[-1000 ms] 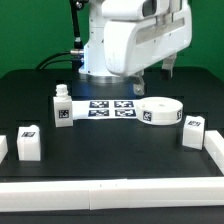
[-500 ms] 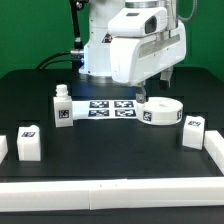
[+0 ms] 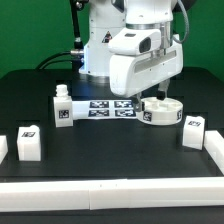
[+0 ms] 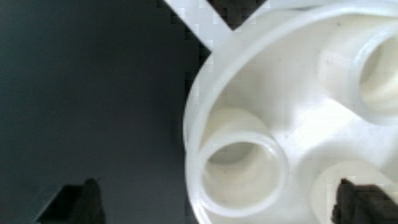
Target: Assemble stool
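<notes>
The round white seat (image 3: pixel 160 111) lies flat on the black table at the exterior view's right, a tag on its side wall. My gripper (image 3: pixel 160 96) hangs just above it, open and empty. In the wrist view the seat (image 4: pixel 302 100) fills the right half of the frame, its round sockets facing up. My gripper (image 4: pixel 222 205) straddles its rim. One dark fingertip (image 4: pixel 75 205) is over the table, the other over the seat. One leg (image 3: pixel 62 108) stands upright at the left. Two more legs (image 3: pixel 28 143) (image 3: pixel 193 131) sit near the front corners.
The marker board (image 3: pixel 110 107) lies between the upright leg and the seat. Long white border bars run along the front (image 3: pixel 110 190) and the right side (image 3: pixel 215 143). The robot's white base (image 3: pixel 100 50) stands behind the board.
The arm has come down and swung toward the seat. The gripper now sits just above the seat's top. No part has moved.
</notes>
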Controlling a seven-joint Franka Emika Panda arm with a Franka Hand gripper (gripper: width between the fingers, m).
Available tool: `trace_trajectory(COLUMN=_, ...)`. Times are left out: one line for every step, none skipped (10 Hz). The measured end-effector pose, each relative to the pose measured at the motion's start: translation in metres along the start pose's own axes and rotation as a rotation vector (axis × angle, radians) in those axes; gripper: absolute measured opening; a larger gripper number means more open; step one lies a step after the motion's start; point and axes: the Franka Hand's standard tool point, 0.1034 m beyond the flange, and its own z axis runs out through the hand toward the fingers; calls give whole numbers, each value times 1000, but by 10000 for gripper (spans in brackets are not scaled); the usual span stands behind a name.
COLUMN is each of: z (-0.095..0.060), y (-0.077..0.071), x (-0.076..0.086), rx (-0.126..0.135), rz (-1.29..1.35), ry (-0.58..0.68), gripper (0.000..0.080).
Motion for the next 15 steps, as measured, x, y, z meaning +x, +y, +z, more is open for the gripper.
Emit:
trace_trajectory(z=1, y=0, x=-1, rx=2, rz=1, ry=-2, gripper=650)
trace_trajectory(z=10, y=-2, x=-7, rx=17, rz=46, ry=-16, gripper=650)
trace_trajectory(z=19, y=-4, x=-12, rx=32, rz=61, ry=-31, gripper=650)
trace_trajectory(z=23, y=-6, x=-14, rx=39, rz=69, ry=-38, gripper=650)
trace_trajectory(z=23, y=-5, x=-13, rx=38, rz=67, ry=-37, gripper=650)
trace_trajectory(z=23, y=-5, x=-13, rx=39, rz=67, ry=-38, gripper=545)
trace_trajectory(z=23, y=-6, x=-14, rx=39, rz=67, ry=-39, gripper=411)
trace_trajectory(z=23, y=-6, x=-13, rx=39, rz=67, ry=-38, gripper=411)
trace_trajectory(z=23, y=-5, x=-13, rx=39, rz=67, ry=-38, gripper=291)
trace_trajectory(z=22, y=-3, x=-14, rx=38, rz=68, ry=-39, gripper=175)
trace_trajectory(z=17, y=7, x=-22, rx=46, rz=86, ry=-55, gripper=175)
trace_trajectory(z=9, y=21, x=-28, rx=33, rz=130, ry=-52, gripper=41)
trace_trajectory(z=2, y=32, x=-35, rx=23, rz=171, ry=-45, gripper=23)
trace_trajectory(z=-4, y=46, x=-46, rx=35, rz=158, ry=-58, gripper=23)
trace_trajectory(z=-13, y=63, x=-51, rx=60, rz=187, ry=-84, gripper=23)
